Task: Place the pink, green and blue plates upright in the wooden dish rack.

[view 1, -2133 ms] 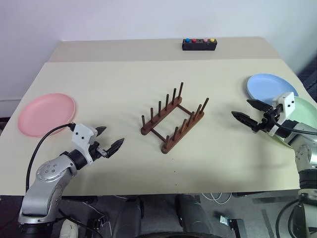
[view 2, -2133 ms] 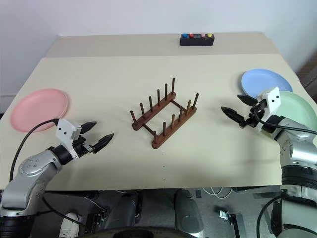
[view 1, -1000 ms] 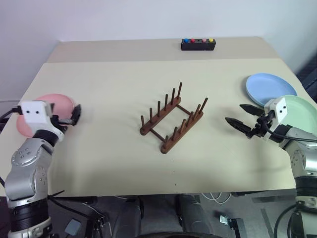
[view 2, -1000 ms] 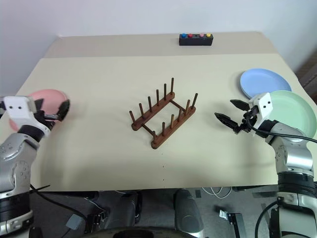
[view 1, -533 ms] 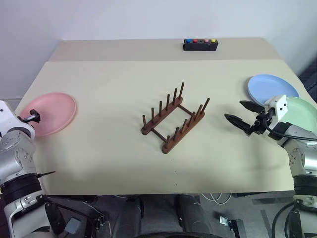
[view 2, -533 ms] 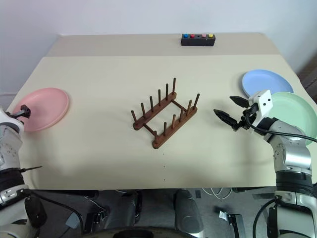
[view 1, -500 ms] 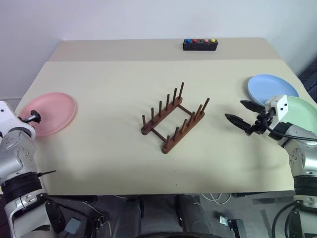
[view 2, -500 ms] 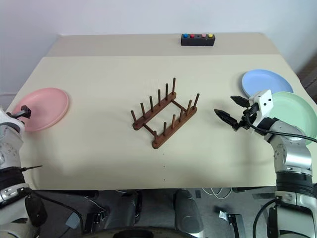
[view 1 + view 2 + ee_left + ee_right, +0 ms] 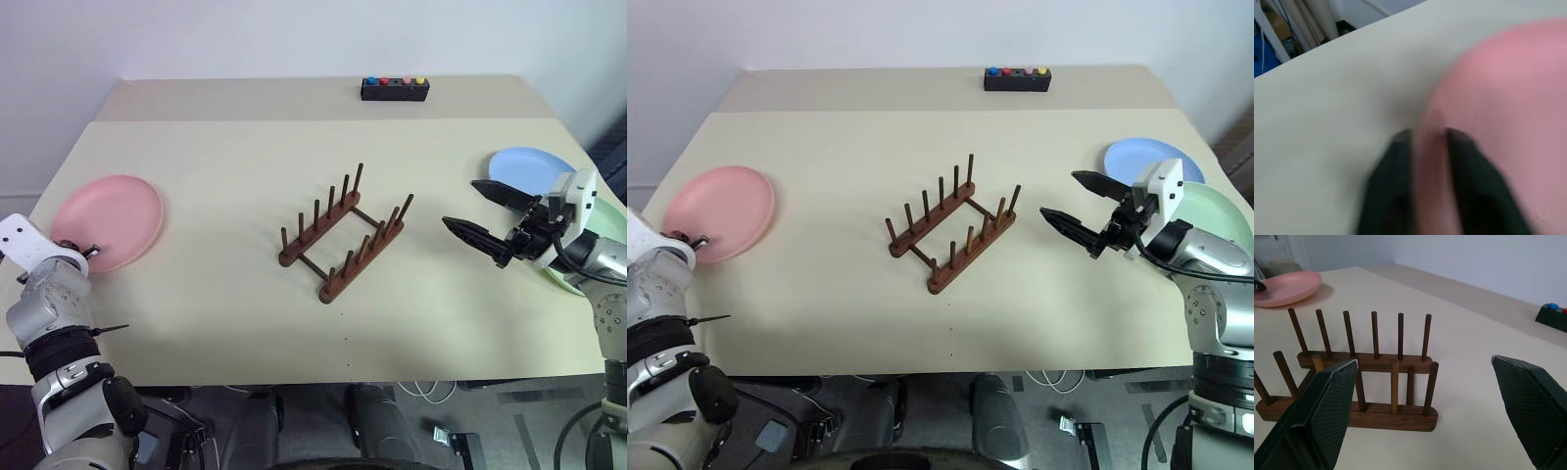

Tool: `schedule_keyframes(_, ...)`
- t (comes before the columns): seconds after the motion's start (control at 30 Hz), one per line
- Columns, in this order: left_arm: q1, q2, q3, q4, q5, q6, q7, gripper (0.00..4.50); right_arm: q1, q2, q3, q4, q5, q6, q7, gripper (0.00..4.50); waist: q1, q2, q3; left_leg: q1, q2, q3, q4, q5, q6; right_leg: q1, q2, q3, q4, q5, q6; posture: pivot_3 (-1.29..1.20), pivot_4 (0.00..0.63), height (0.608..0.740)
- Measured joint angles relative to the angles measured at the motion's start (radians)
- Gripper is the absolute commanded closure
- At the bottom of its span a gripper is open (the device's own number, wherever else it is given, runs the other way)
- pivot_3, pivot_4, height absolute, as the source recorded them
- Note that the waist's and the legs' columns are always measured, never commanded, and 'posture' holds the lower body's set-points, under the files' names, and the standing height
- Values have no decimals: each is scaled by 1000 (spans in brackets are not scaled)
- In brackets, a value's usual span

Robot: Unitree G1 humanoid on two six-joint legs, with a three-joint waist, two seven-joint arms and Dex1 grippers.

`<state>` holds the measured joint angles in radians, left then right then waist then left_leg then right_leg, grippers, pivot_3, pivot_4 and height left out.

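The left tool [image 9: 1427, 147] pinched the round salmon-pink plastic plate's [image 9: 108, 220] blurred rim, while the spread right tool [image 9: 487, 217] half-hid the pale green plate [image 9: 1215, 217].

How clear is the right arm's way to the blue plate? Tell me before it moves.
Probably clear, yes. The blue plate lies flat just behind the right tool, whose jaws stand open above the table. Nothing sits on it; only the green plate overlaps its near edge, under the arm.

Matte plastic pink plate [image 9: 108, 221], dark smooth wooden dish rack [image 9: 343, 235], matte beige table [image 9: 235, 166]
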<state>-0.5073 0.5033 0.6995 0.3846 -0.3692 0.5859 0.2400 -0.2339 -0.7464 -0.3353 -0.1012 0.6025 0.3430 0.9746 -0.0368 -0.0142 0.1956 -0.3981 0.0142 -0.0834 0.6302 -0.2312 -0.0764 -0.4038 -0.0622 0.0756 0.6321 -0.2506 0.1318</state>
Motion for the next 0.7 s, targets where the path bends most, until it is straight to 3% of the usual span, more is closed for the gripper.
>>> schedule_keyframes(0.33, 24, -8, -10, -42, -9, 6, -13, 4468, -8, 14, 32, 10, -15, -9, -8, 0, 0, -1, 0, 1, 0, 0, 0, 0, 0, 1, 0, 0, 0, 0, 0, 0, 150, 730)
schedule_keyframes(0.7, -27, -115, -136, -304, -17, -211, -122, 4468, -120, 28, 149, -43, -72, -29, -13, 0, 18, -2, 1, 0, 0, 0, 1, 0, -1, 0, 0, 0, 0, 0, 0, 0, 150, 730)
